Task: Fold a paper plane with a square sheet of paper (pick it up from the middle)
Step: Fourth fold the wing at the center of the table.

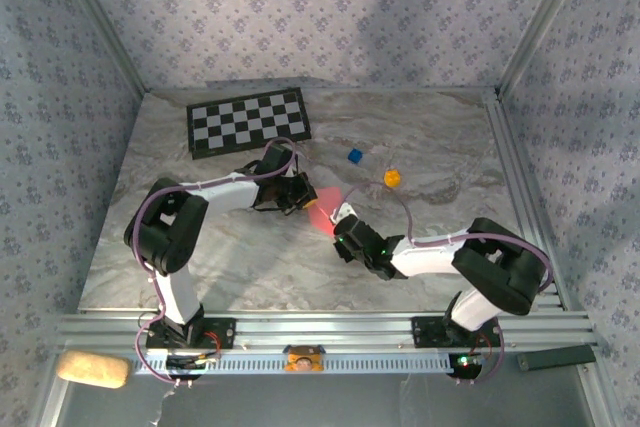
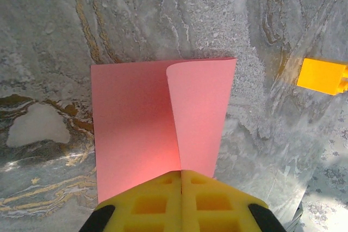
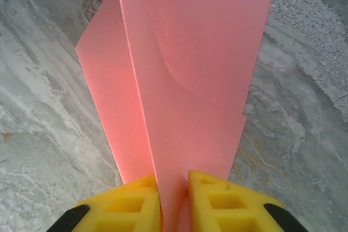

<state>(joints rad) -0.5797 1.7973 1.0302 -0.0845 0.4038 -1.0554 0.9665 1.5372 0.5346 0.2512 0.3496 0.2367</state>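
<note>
The salmon-pink sheet of paper (image 1: 325,209) lies partly folded in the middle of the marble table, between my two grippers. In the left wrist view the paper (image 2: 136,129) has its right part turned over into a curved flap. My left gripper (image 2: 181,175) is shut tight on its near edge at the crease. My left gripper (image 1: 300,195) sits at the paper's upper left. In the right wrist view the paper (image 3: 190,80) rises as a folded wedge. My right gripper (image 3: 174,180) is slightly open around it, its yellow jaws a narrow gap apart. My right gripper (image 1: 343,225) sits at the paper's lower right.
A black-and-white checkerboard mat (image 1: 248,120) lies at the back left. A small blue block (image 1: 354,156) and an orange block (image 1: 392,178) sit behind the paper; the orange block (image 2: 322,76) lies right of the sheet. A metal rail (image 1: 525,197) borders the table's right side.
</note>
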